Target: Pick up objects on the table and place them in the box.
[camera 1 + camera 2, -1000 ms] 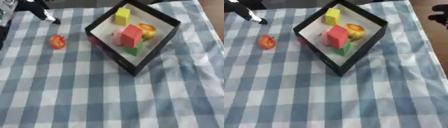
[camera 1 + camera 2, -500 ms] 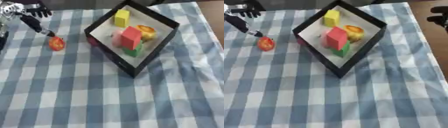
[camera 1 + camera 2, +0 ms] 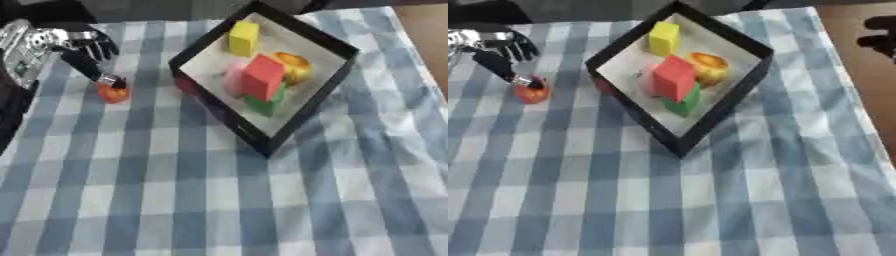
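Reaching in from the upper left, the left robot hand [image 3: 66,47] now has a fingertip touching the small red object [image 3: 112,93], fingers extended, nothing held yet. A second ago it was apart. The object lies on the desk [image 3: 219,200], beside the box [image 3: 341,80]; grasp seems imminent.

**Surfaces and finishes**

Blue-and-white checked cloth [image 3: 219,200] looked soft, matt and slightly creased. Black square box [image 3: 308,102] had matt walls and a pale, smooth floor. Left hand [image 3: 66,47] showed shiny silver metal and black parts. Small red-orange rounded object [image 3: 113,93] appeared smooth. Bare brown wood-like surface [image 3: 846,30] lay at the edge.
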Robot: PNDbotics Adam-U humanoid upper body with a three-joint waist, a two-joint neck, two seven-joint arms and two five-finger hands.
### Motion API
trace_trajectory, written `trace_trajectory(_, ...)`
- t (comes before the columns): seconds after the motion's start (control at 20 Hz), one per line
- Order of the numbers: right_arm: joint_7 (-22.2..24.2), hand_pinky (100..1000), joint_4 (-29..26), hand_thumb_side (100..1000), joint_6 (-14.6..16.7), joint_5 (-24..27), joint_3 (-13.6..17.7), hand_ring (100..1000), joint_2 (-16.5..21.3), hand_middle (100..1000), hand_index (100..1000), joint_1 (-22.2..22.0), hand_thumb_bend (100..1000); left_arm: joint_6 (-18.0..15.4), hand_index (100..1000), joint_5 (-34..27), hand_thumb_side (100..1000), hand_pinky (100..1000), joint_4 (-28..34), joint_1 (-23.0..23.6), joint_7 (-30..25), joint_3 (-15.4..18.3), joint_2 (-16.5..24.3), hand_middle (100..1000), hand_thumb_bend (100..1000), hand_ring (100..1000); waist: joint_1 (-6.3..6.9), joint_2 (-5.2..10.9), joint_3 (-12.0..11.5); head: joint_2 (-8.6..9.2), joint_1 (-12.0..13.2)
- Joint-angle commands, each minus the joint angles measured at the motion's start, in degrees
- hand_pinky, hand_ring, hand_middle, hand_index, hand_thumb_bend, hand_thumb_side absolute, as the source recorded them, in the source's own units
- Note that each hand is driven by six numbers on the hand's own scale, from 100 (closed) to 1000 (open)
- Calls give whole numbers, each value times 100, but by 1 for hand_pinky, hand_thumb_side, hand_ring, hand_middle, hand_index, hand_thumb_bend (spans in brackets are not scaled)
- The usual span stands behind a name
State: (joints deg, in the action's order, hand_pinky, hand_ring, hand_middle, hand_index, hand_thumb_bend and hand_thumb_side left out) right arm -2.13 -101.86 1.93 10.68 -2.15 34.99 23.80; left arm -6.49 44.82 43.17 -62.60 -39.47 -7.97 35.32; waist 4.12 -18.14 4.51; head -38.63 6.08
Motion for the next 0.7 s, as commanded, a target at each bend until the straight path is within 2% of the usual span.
trace_trajectory(0.05, -1, 938, -60, 819, 0, -41, 47, 788, 95, 799, 783, 74, 100, 12, 833, 164, 390, 783, -18, -141, -65, -30, 95, 706, 619, 759, -48, 70, 7, 50, 35)
trace_trajectory(0.25, -4, 938, -53, 816, -7, -56, 54, 788, 92, 799, 783, 63, 100, 6, 827, 500, 311, 784, -96, -134, -100, -50, 84, 705, 571, 761, -24, 51, 15, 49, 40)
trace_trajectory(0.45, -12, 938, -52, 820, -10, -62, 62, 788, 90, 799, 782, 52, 100, -13, 819, 683, 298, 784, -151, -128, -167, -26, 74, 702, 512, 760, -12, 42, 13, 43, 41)
trace_trajectory(0.55, -12, 938, -51, 820, -12, -62, 62, 788, 87, 799, 782, 51, 100, -11, 819, 745, 308, 784, -143, -129, -223, -32, 75, 704, 514, 761, -10, 43, 10, 37, 43)
trace_trajectory(0.65, -10, 938, -51, 820, -13, -62, 62, 788, 88, 799, 782, 44, 100, 21, 822, 843, 355, 788, -113, -133, -314, -56, 94, 712, 546, 767, -10, 48, 4, 20, 36)
trace_trajectory(0.7, -10, 938, -50, 821, -13, -64, 64, 788, 92, 799, 782, 36, 100, 55, 792, 915, 383, 791, -75, -139, -364, -102, 125, 695, 583, 763, -7, 52, 0, 12, 36)
